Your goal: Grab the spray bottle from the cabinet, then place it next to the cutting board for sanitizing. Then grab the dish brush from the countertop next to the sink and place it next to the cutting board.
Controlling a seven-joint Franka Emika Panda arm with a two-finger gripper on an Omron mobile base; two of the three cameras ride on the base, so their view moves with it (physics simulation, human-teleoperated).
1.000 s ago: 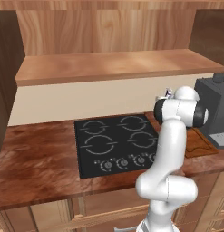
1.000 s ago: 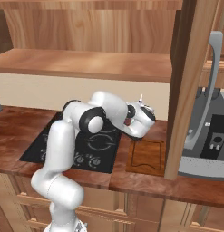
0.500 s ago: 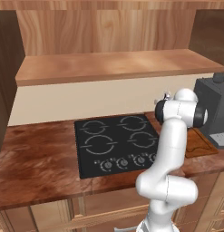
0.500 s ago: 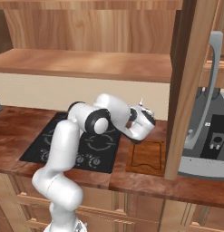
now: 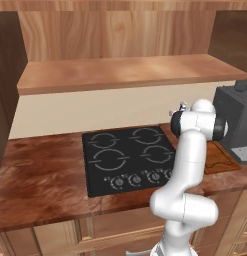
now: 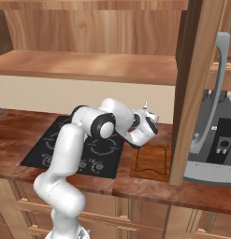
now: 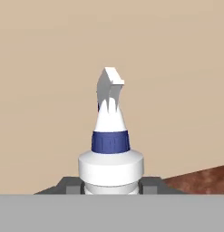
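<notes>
Wrist has dipped slightly since a second ago in the right base view, keeping the bottle over the stove/board edge; base hasn't driven, scene framing matches

gripper [image 7: 111, 189] is clamped on the spray bottle [image 7: 110, 149] – hand view shows both dark tips flanking the white body just below the shoulder, trigger head pointing up to 12 o'clock against the beige wall

Bottle is off the tabletop [image 6: 23, 130], held above the stove/board boundary. cutting board [image 6: 153, 161] lies at about 5 o'clock from the hand in the right base view, between stove top [image 6: 70, 149] and the cabinet [image 6: 191, 88] side panel

Handling, my read: small plastic bottle, light, rigid enough, smooth sides so could slip or twist if pinched on the tapered neck. Current grip on the straight body under the shoulder looks right. Tall and narrow, so probably tippy on set-down – lower it upright, release only once the base is flat on the tabletop beside the board
</notes>
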